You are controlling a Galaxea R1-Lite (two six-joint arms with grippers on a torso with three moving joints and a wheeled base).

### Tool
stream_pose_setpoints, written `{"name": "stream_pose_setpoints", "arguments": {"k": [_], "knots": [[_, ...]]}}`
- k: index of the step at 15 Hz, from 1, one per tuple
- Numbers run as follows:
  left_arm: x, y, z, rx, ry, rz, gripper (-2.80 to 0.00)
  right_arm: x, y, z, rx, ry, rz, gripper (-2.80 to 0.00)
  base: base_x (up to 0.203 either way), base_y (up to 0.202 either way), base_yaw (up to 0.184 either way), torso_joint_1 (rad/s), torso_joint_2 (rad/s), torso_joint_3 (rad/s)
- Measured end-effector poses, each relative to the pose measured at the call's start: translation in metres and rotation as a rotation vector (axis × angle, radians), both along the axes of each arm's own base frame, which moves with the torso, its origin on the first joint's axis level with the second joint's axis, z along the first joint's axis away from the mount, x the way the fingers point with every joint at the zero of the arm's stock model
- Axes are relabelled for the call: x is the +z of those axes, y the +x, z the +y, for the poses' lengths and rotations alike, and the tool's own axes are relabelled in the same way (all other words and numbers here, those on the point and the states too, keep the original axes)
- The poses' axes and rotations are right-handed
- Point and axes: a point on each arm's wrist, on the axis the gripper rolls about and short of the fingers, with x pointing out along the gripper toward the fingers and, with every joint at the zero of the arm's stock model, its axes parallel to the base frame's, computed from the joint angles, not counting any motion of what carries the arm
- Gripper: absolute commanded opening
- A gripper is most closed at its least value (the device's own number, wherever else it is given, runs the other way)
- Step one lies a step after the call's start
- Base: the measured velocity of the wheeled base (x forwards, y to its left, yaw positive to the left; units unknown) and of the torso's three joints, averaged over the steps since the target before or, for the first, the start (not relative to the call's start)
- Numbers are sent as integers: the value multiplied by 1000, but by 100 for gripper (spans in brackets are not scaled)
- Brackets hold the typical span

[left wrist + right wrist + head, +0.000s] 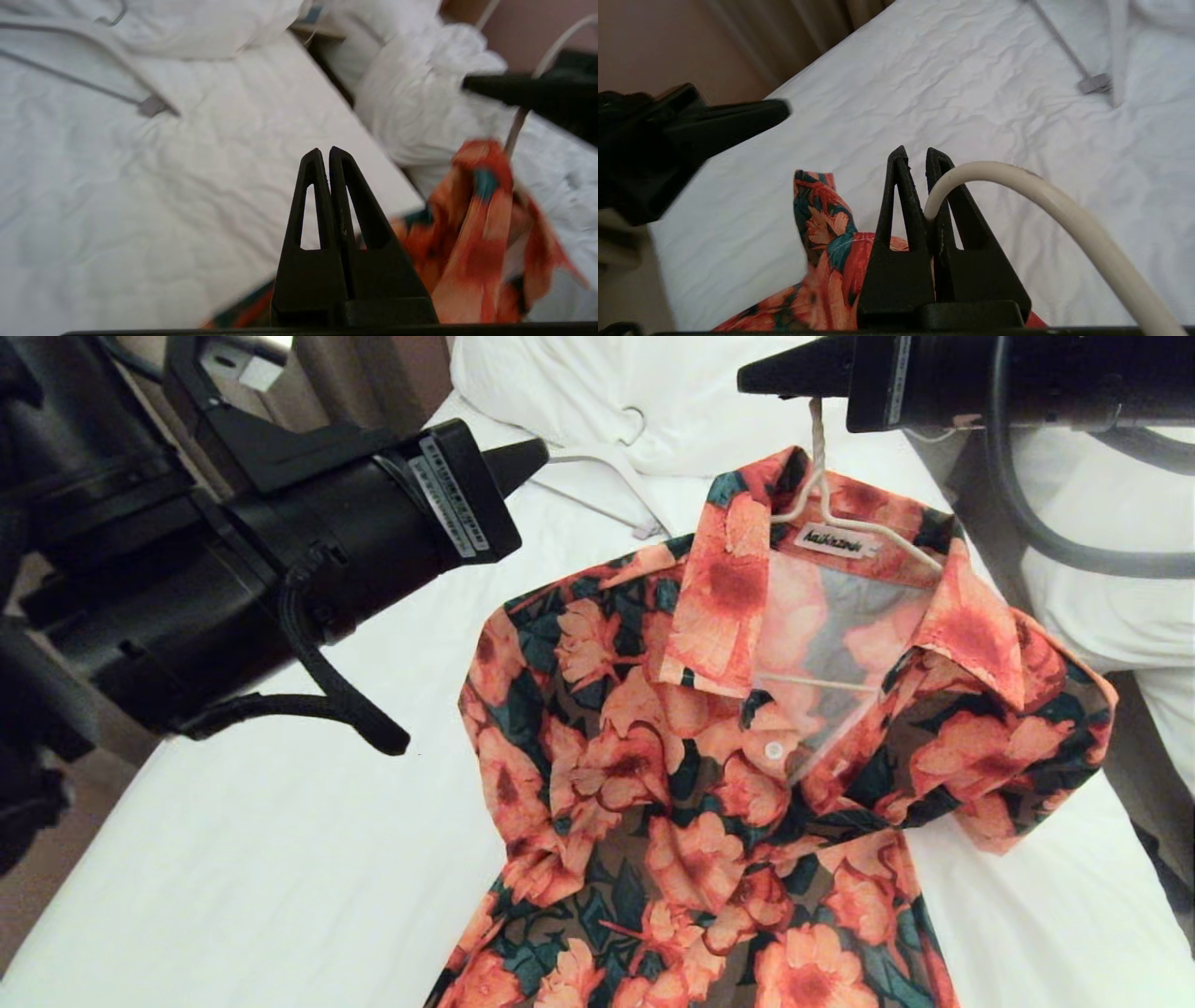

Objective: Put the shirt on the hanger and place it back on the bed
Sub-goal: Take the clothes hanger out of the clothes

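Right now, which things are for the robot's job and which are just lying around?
For the job:
- flowery shirt
- thin hanger inside it
- right claw holding the hanger's hook
- bed

Just lying around:
- thicker hanger
- pillow
- left claw, shut on nothing

head view: looked forward and steeply down from above the bed point(233, 859), close over the shirt point(747, 756), with both arms crossing the upper frame.
left wrist view: sat behind the left gripper point(325, 156), facing along its fingers across the sheet toward the pillow point(210, 28) and the second bed's rumpled duvet point(420, 93); near the sheet.
right wrist view: sat behind the right gripper point(919, 156), facing across the bed toward the curtain point(794, 32) and wall; very close to the hanger point(1041, 196) hook.
shared: all three took in the white sheet, the shirt, and the thicker white hanger point(607, 485); each wrist view caught the other gripper.
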Motion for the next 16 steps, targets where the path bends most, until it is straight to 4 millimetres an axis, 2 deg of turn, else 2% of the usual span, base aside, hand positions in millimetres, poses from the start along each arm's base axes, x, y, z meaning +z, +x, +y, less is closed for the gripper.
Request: {"name": "stream_pose_setpoints", "arguments": {"k": [4, 10, 16], "knots": [[7, 3, 18, 59, 59, 66, -280, 14, 9, -13, -43, 23, -114, -280, 0, 0, 0, 92, -421, -325], [23, -1, 49, 129, 78, 85, -280, 28, 0, -11, -15, 31, -272, -280, 0, 0, 0, 138, -500, -358], [24, -3, 57, 106, 82, 76, -280, 36, -4, -11, -24, 38, -367, -280, 0, 0, 0, 196, -559, -360]]}}
